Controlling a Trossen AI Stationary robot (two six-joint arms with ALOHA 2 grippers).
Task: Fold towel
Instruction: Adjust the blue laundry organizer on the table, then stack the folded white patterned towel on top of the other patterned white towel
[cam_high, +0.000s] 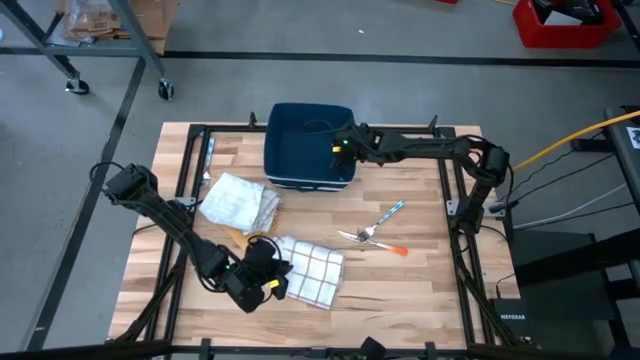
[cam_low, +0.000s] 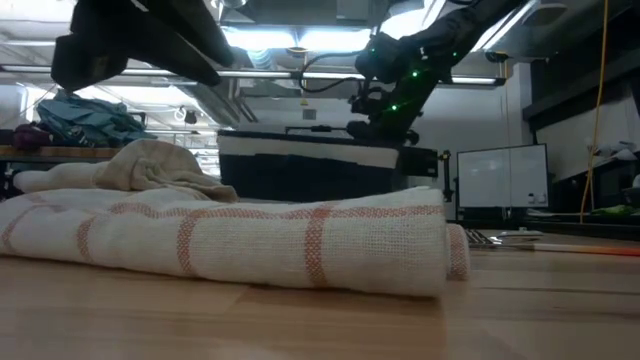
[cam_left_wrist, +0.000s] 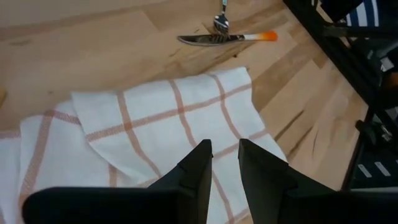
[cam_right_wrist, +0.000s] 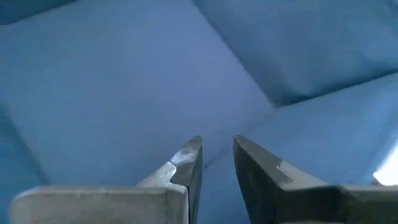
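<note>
**Towel folded near front edge, left gripper empty**

Towel (cam_high: 312, 272), white with red checks, lies folded on the table (cam_high: 420, 290) near its front edge, left of centre. Left gripper (cam_high: 268, 282) hovers at the towel's left end, jaws a narrow gap apart, holding nothing. Crumpled cloth (cam_high: 240, 202) lies behind it. Fork (cam_high: 380, 222) and orange-tipped utensil (cam_high: 375, 243) rest mid-table, right. Right gripper (cam_high: 338, 143) hangs over the blue bin (cam_high: 300, 128) at the back edge, jaws slightly parted, holding its wall.

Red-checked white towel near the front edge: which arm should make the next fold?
Left, probably. The left gripper hovers right over the red-checked white towel, fingers slightly apart and empty. The right gripper is across the table, over the dark blue plastic bin.
</note>
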